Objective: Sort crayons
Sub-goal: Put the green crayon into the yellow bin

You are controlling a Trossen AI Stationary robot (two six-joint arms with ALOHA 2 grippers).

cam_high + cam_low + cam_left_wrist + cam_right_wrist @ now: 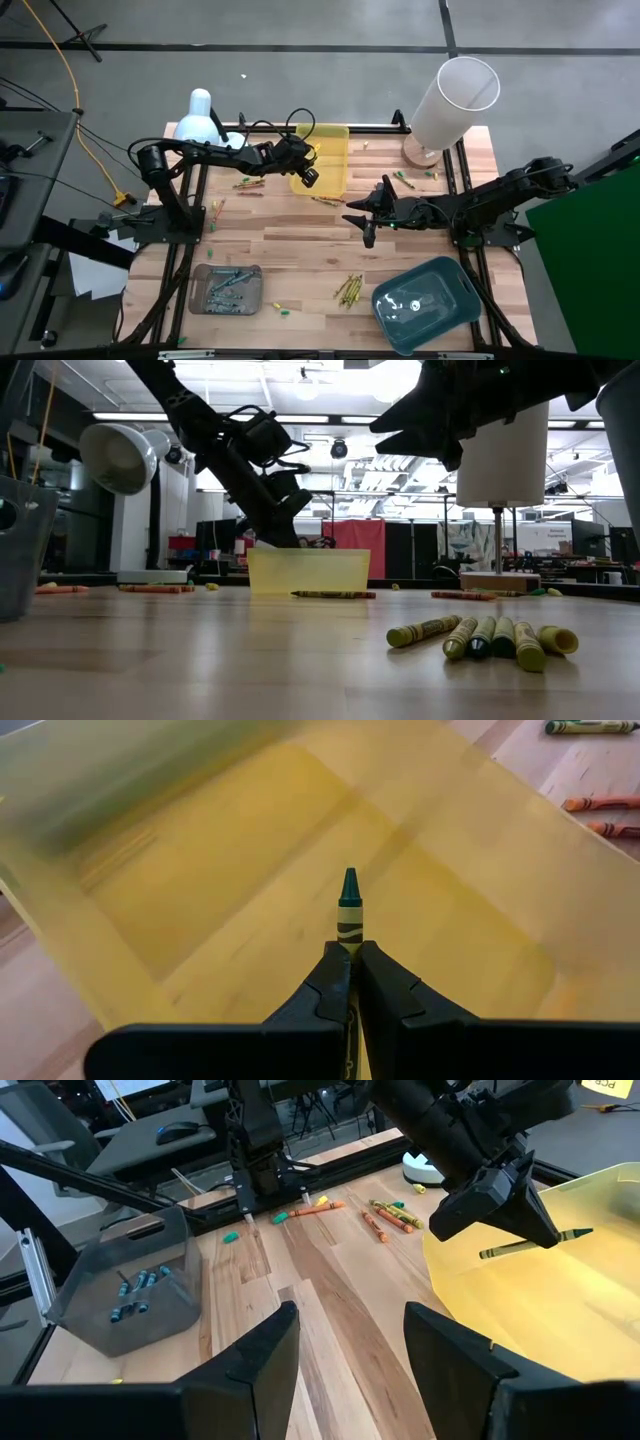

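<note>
My left gripper (310,178) hangs over the yellow tray (330,150) at the table's far middle, shut on a crayon (349,910) with an olive wrapper and a dark green tip. My right gripper (362,228) hovers open over the bare wood right of centre, with nothing between its fingers (270,1350). Several olive crayons (350,290) lie in a bunch on the wood near the front. Orange crayons (247,183) lie left of the yellow tray, and one dark crayon (325,200) lies just in front of it. Blue crayons lie in the grey tray (227,288). My left gripper pinches the crayon's wrapped shaft (349,935) between its two fingers. The crayon lies across the fingers and its pointed tip (582,1234) sticks out ahead of them. The fingers slant down from the table's left. The crayon is lifted clear above the yellow tray's floor.
A teal tray (428,300) sits at the front right. A white cylinder (455,100) on a wooden base stands at the far right corner, and a white lamp (200,115) at the far left. Small green crayons (405,180) lie near the cylinder's base.
</note>
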